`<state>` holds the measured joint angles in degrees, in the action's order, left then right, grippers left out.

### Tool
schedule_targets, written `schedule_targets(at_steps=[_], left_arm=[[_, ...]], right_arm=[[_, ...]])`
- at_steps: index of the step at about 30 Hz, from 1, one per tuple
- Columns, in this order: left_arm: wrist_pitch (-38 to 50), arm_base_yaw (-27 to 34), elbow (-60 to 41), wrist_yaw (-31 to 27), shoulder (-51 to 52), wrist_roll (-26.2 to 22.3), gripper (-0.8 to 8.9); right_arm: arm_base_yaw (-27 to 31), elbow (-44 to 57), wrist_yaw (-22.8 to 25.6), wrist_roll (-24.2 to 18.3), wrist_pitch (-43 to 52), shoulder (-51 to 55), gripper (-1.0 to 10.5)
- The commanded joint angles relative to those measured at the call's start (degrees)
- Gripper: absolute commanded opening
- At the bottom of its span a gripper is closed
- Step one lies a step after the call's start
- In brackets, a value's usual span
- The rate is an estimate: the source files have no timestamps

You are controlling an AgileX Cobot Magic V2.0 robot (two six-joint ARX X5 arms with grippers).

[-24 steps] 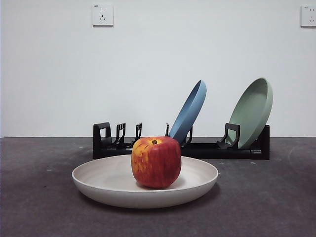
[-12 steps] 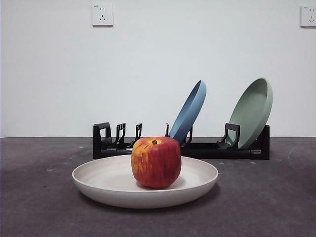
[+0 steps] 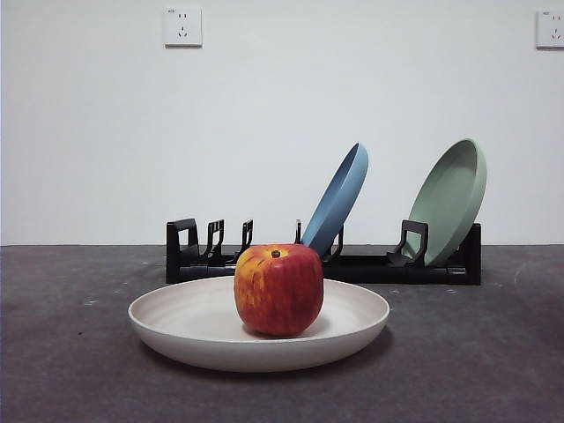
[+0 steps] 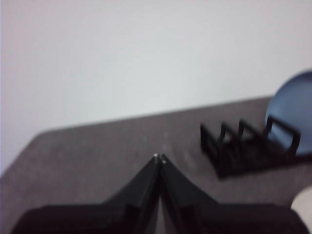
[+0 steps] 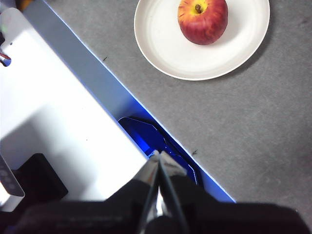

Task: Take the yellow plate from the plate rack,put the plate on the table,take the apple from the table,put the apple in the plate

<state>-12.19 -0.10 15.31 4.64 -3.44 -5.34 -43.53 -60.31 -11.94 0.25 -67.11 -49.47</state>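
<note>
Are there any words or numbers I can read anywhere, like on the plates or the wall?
None can be read.
Wall sockets and: each has a tiny mark in its top corner, too small to read.
Yellow plate, apple, blue plate, green plate, rack: no writing shows.

Apple [image 3: 278,289] in plate [image 3: 203,330], rack [image 3: 370,268] behind.

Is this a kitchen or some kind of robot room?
Probably a robot test room, not a kitchen: a bare white wall with sockets, a plain grey table, and only a plate rack and an apple on a yellow plate.
</note>
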Motion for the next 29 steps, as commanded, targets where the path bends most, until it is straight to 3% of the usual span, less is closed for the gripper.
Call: schedule_targets(at_steps=[1, 15, 29], left_arm=[[0.57, 0.63, -4.57, -0.04, 2.10, 1.22, -0.03], [0.57, 0.83, -14.51, 0.13, 3.32, 8.39, -0.03], [0.50, 0.83, -14.53, -0.04, 3.32, 8.59, -0.03]], right_arm=[[-0.09, -0.07, 0.07, 0.31, 0.17, 0.15, 0.0], [-0.09, -0.07, 0.07, 0.31, 0.17, 0.15, 0.0], [-0.09, -0.07, 0.07, 0.31, 0.17, 0.15, 0.0]])
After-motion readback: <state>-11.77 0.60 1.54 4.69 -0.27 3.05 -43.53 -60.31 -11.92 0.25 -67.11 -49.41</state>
